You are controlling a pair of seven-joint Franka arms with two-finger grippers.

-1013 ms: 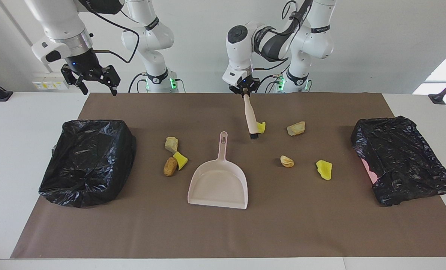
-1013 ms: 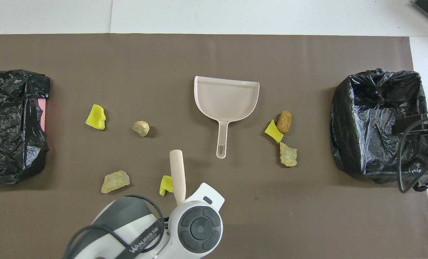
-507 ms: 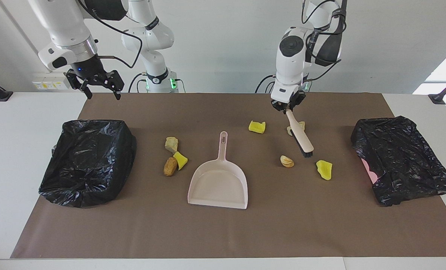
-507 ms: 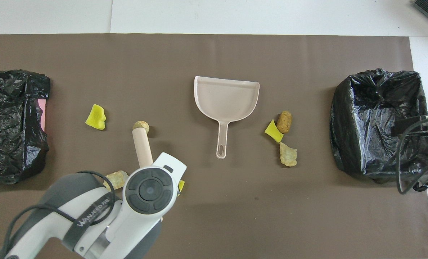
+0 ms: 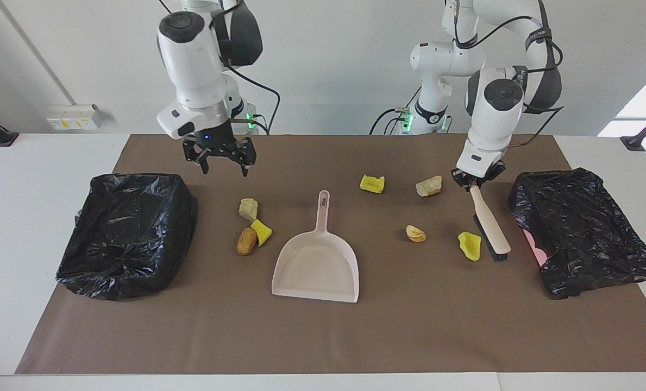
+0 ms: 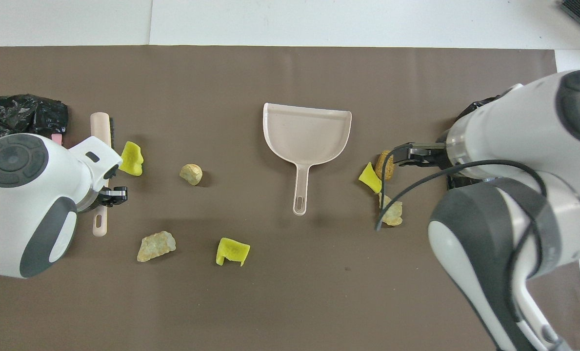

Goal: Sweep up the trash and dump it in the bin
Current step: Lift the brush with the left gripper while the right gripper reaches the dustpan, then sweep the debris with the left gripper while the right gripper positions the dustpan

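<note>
Trash (image 5: 469,245) by L gripper's (image 5: 476,183) tilted brush (image 5: 490,225)

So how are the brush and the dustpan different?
The brush is gripped by the left claw and tilted, bristles down beside a yellow lump; the dustpan lies flat on the mat, untouched. The brush is slim; the dustpan is wide. Both are pale pink.

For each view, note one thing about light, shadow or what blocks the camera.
Facing view: soft, even light, faint shadows under the dustpan, glossy highlights on the bin liner. Overhead view: the right arm's casing looms large, hiding most of that bin.
</note>
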